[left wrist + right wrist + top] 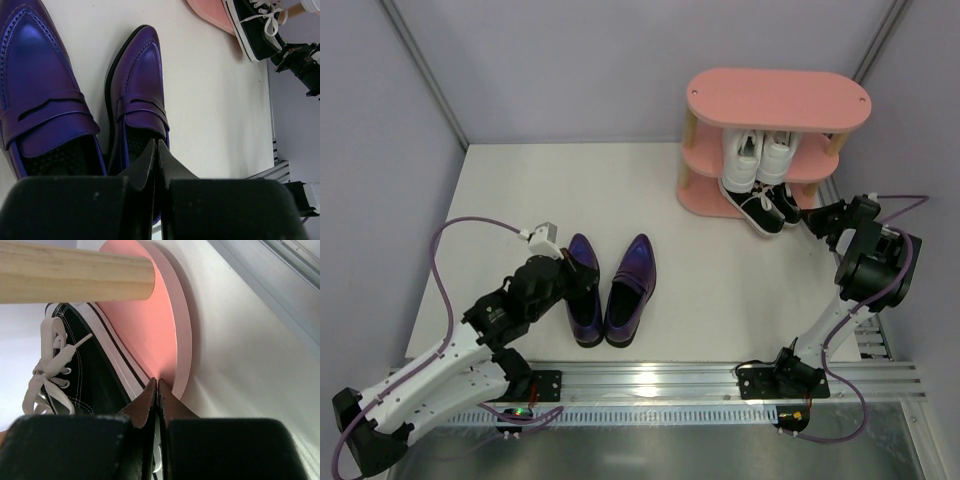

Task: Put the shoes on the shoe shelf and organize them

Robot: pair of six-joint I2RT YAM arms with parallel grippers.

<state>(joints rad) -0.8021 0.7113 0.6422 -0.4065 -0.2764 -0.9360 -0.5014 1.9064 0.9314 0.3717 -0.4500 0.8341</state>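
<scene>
Pale walls and a white table (720, 290), seen from above. At the back right, a pink shoe shelf (777, 100) of 3 tiers. White sneakers (760, 158) on the middle board, black sneakers (765, 210) on the bottom one, toes jutting past its front edge. Purple loafers (630, 285) side by side on the table, well apart from the shelf. Left tool (582, 278) at the left side of the loafers. Right tool (815, 218) just beside the black sneakers, at the shelf's right end.

From the left wrist: clenched on nothing, fingers pressed together above the opening of 1 loafer, the other loafer just beside it. A black sneaker and a pink board edge in the top right corner.

From the right wrist: clenched and empty too, tips at the rim of the bottom board, beside a black sneaker's white sole. A pale wooden post (75, 275) across the top.
</scene>
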